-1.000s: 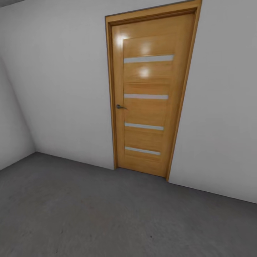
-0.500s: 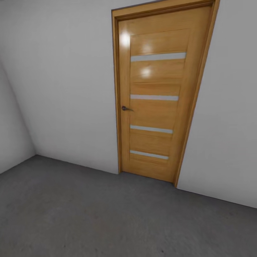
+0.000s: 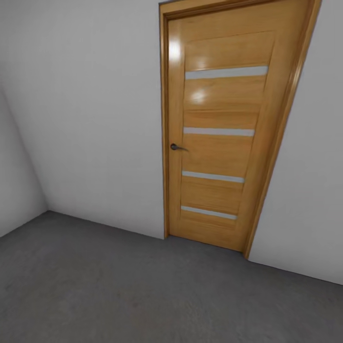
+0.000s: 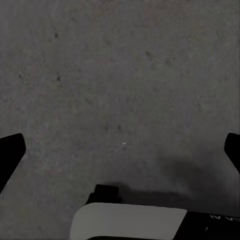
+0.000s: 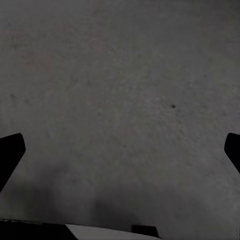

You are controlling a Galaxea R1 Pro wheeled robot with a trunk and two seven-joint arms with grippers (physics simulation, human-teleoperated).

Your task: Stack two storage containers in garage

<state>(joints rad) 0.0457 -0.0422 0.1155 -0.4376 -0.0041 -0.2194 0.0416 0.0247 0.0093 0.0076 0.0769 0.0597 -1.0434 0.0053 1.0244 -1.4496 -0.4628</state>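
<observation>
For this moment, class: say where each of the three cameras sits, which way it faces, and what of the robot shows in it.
Head view: on the head, facing a closed wooden door and grey floor.
Left wrist view: looks down at floor past the open left gripper.
Right wrist view: same, open right gripper.
Shared: the grey floor.

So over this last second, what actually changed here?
Only the camera moved: the whole head view shifted, so the door now sits further right and looks larger, as if the robot is nearing it and turning left. The door is shut as before, handle unchanged. Both wrist views look down at grey floor, the left tool and right tool open, holding nothing.
</observation>
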